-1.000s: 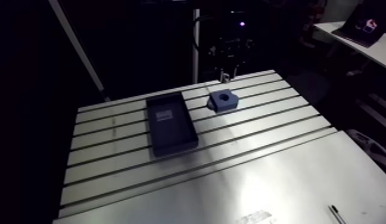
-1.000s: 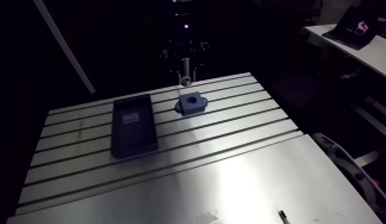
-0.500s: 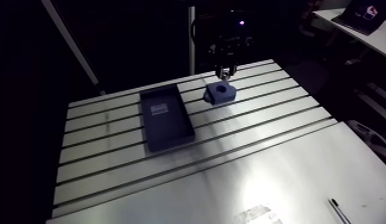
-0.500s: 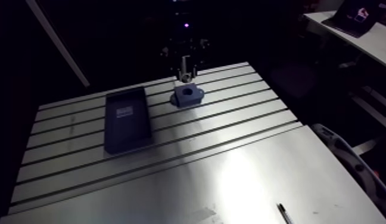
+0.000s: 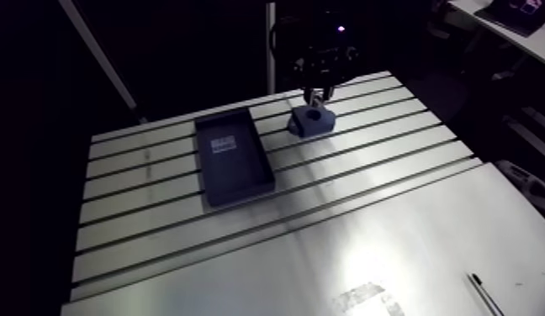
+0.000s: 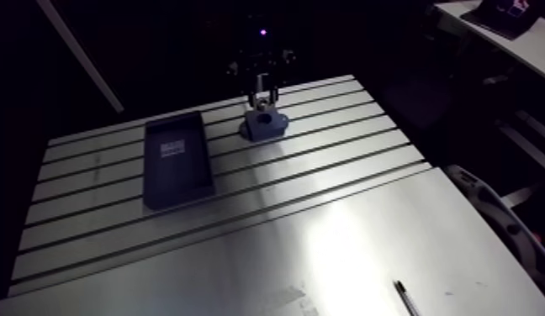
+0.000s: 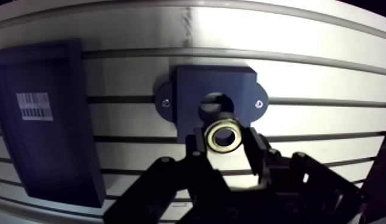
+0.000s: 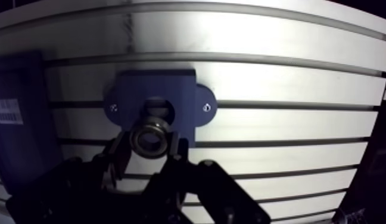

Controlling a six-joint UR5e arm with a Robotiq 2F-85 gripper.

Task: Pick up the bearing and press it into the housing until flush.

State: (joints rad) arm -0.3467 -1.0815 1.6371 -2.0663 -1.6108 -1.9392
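The gripper [image 7: 226, 138] clamps the metal bearing [image 7: 224, 136] between its fingers, just above the blue housing [image 7: 214, 102] bore.

bearing [image 7: 224, 136]: polished metal. housing [image 7: 195, 89]: matt blue plastic. surface [image 7: 302, 42]: brushed aluminium, glary. tray [image 7: 58, 155]: matt dark plastic, paper label [image 7: 34, 106]. fingers [image 7: 198, 152]: matt black.

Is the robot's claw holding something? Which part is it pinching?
Yes. The gripper holds the bearing, a small metal ring. It is pinched by its outer rim, one finger on each side, close to the hole in the blue housing.
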